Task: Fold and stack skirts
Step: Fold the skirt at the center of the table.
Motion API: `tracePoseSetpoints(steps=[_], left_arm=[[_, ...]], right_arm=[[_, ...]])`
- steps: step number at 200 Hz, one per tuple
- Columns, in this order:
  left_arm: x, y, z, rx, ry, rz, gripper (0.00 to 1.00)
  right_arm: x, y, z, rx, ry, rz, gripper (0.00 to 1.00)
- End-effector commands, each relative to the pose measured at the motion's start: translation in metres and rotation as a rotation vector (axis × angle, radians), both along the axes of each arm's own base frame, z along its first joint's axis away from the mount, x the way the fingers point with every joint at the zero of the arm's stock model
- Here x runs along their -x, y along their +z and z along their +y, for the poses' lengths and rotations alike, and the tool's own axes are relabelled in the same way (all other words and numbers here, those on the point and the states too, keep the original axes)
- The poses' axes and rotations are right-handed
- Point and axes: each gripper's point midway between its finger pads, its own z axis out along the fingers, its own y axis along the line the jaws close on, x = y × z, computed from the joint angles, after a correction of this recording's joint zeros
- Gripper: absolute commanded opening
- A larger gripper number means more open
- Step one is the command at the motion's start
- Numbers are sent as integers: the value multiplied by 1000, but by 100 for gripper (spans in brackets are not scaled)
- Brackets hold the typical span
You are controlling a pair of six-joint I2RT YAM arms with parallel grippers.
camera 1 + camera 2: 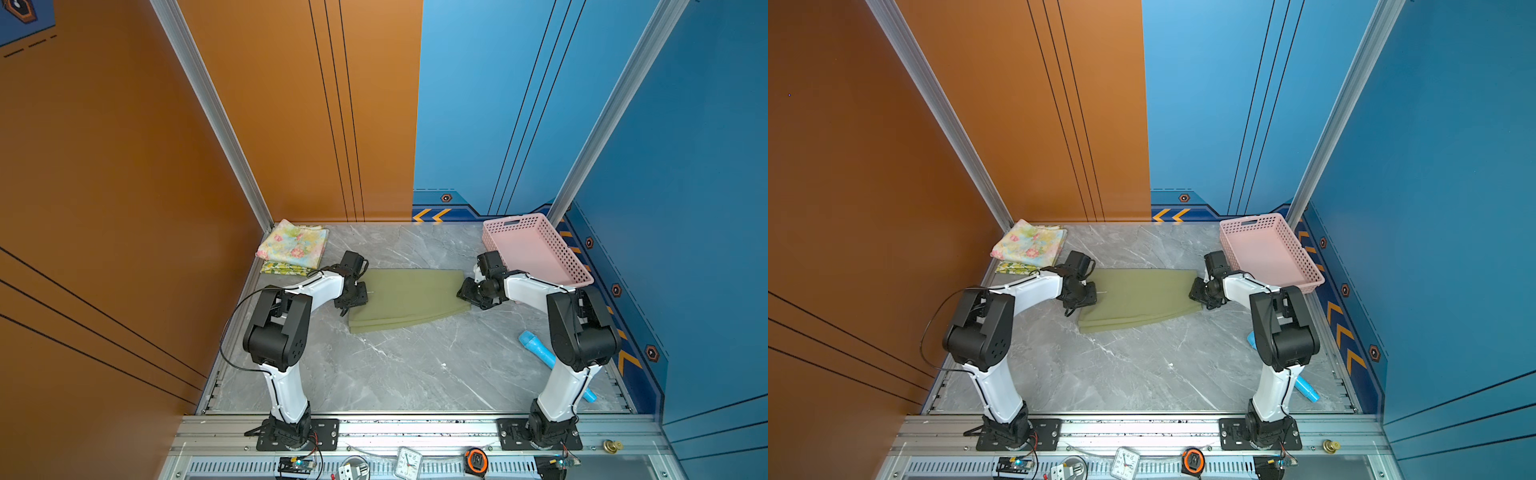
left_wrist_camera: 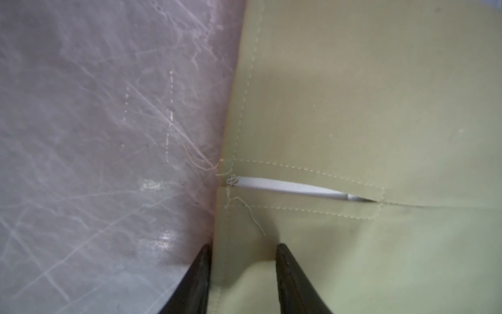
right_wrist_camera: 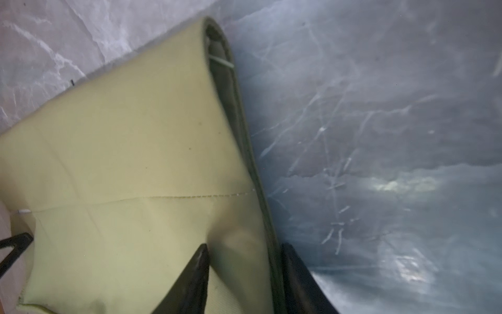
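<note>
The olive green skirt (image 1: 407, 299) (image 1: 1138, 297) lies folded flat in the middle of the marble table. My left gripper (image 1: 359, 296) (image 2: 243, 247) is at its left end, jaws closing on the hem beside a white-lined slit (image 2: 293, 189). My right gripper (image 1: 463, 291) (image 3: 244, 247) is at its right end, jaws closing on the layered edge, which bulges between them. At the back left the pastel flowered skirt (image 1: 293, 245) rests folded on the lemon-print skirt (image 1: 284, 269).
A pink perforated basket (image 1: 517, 222) stands at the back right, just behind the right arm. A light blue tube (image 1: 536, 345) lies near the right arm's base. A clock (image 1: 408, 461) and a tape measure (image 1: 476, 459) sit on the front rail.
</note>
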Motion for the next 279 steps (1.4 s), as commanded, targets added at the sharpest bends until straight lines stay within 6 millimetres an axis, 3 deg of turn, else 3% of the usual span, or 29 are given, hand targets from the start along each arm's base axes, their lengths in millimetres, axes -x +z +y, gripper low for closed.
tracePoseSetpoints(steps=[1, 24, 35, 93, 135, 148, 171, 189, 194, 211, 220, 228, 249, 265, 268, 279], left_arm=[[13, -16, 8, -31, 4, 77, 22], [16, -19, 7, -38, 2, 87, 4], [18, -22, 7, -44, 1, 93, 0], [30, -35, 0, -50, -6, 108, 0], [37, -43, -10, -36, -15, 111, 0], [38, -44, -14, -28, -18, 107, 0], [39, -47, -19, -18, -20, 103, 0], [41, -47, -23, -8, -21, 97, 0], [41, -47, -23, -5, -20, 96, 0], [43, -45, -26, 4, -21, 86, 0], [41, -42, -28, 11, -20, 74, 0], [51, -48, -25, 7, -20, 94, 0], [55, -47, -24, 14, -17, 90, 0], [58, -48, -24, 22, -15, 86, 0], [59, -48, -25, 22, -14, 86, 0], [60, -49, -25, 27, -12, 85, 0]], right_arm=[[9, -10, 4, 3, 31, 48, 25], [3, -1, 6, 0, 34, 20, 7], [-3, 7, 7, -2, 33, -3, 0], [-12, 56, 9, 133, 73, -110, 0], [-6, 104, 39, 285, 182, -223, 0], [-3, 120, 58, 336, 238, -269, 0], [4, 137, 109, 363, 361, -335, 0], [9, 138, 153, 335, 447, -353, 0], [19, 137, 175, 313, 497, -360, 0], [32, 132, 223, 206, 591, -338, 0], [36, 136, 242, 134, 624, -324, 11], [39, 143, 255, 60, 640, -315, 36], [27, 171, 258, -86, 588, -350, 77], [15, 189, 248, -178, 510, -377, 89], [4, 190, 236, -185, 471, -380, 90], [-7, 195, 218, -200, 405, -389, 91]])
